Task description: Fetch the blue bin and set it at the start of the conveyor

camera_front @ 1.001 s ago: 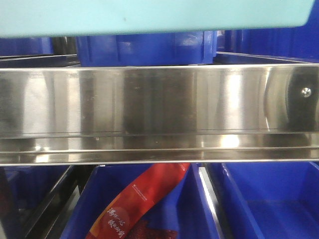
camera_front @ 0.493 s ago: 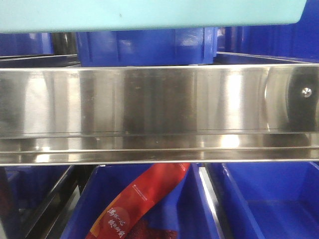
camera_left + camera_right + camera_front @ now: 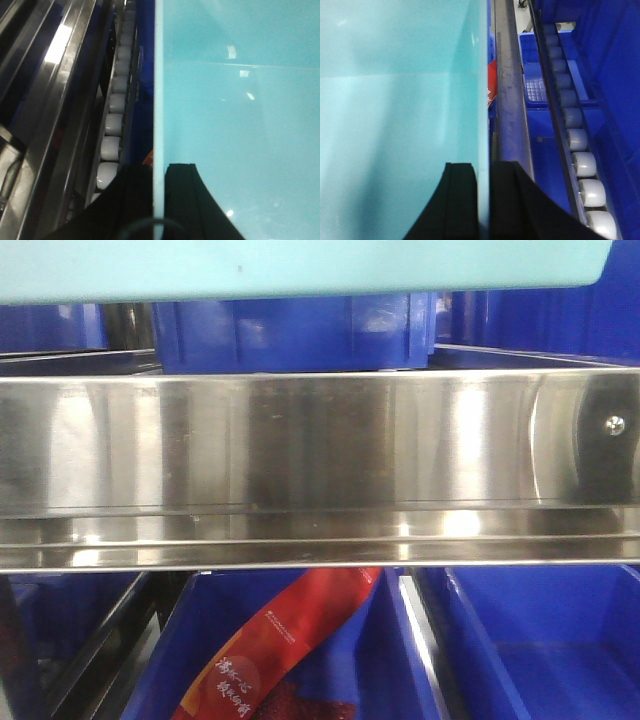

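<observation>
The blue bin (image 3: 300, 268) is a pale turquoise tub whose underside fills the top of the front view, held above the steel shelf rail. My left gripper (image 3: 159, 172) is shut on the blue bin's left wall (image 3: 158, 100), one finger outside, one inside. My right gripper (image 3: 483, 170) is shut on the blue bin's right wall (image 3: 483, 75) in the same way. The bin's smooth inside (image 3: 240, 125) looks bare. The conveyor start is out of view.
A shiny steel shelf rail (image 3: 320, 470) spans the front view. Dark blue crates (image 3: 290, 335) stand behind it and below it, one holding a red packet (image 3: 270, 650). Rows of white rollers (image 3: 112, 125) (image 3: 582, 160) run beside the bin on each side.
The bin's underside has risen slightly in the front view between one second ago and now. Nothing else has moved.
</observation>
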`<state>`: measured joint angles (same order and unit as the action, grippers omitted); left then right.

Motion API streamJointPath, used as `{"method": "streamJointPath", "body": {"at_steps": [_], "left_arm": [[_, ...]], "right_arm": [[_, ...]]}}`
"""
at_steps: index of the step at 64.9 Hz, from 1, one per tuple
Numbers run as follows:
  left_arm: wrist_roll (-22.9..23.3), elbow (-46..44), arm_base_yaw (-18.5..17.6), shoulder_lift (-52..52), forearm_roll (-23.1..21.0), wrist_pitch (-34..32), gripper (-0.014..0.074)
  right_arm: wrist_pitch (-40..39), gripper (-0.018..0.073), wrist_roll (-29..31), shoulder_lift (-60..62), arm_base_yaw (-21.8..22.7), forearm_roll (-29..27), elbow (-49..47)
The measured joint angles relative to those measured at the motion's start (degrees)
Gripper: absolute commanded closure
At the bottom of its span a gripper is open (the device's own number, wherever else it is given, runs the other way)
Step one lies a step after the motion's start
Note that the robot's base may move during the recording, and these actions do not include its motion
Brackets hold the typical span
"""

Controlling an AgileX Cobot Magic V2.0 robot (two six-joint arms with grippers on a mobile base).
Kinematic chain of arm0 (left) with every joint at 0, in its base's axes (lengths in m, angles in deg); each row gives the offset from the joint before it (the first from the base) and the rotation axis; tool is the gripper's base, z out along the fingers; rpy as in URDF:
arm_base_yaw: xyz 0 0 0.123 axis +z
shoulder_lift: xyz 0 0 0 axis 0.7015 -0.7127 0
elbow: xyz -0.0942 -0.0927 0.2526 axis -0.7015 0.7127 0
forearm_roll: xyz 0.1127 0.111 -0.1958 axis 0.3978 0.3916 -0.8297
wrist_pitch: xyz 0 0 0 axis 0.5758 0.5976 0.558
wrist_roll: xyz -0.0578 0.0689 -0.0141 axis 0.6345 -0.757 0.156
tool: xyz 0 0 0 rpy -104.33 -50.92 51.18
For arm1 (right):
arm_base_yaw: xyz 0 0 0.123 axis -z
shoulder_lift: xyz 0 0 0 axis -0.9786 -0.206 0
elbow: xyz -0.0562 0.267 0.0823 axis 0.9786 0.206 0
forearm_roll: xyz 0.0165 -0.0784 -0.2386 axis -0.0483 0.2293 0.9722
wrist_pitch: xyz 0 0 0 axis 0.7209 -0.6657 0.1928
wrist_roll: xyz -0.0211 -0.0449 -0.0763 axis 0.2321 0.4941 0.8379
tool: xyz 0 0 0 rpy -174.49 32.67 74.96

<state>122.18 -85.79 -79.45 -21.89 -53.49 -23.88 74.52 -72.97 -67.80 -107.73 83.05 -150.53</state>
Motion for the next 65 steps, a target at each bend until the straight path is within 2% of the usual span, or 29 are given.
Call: {"method": "streamJointPath", "body": {"at_steps": [36, 65], "left_arm": [[0.0, 0.0, 0.0, 0.0, 2.69, 0.0, 0.0707], [0.0, 0.0, 0.0, 0.0, 2.9, -0.1, 0.0707]], "right_arm": [[-1.14, 0.0716, 2.36, 0.0, 0.0, 0.0, 0.0], [-1.19, 0.0716, 2.36, 0.0, 0.0, 0.0, 0.0]]}}
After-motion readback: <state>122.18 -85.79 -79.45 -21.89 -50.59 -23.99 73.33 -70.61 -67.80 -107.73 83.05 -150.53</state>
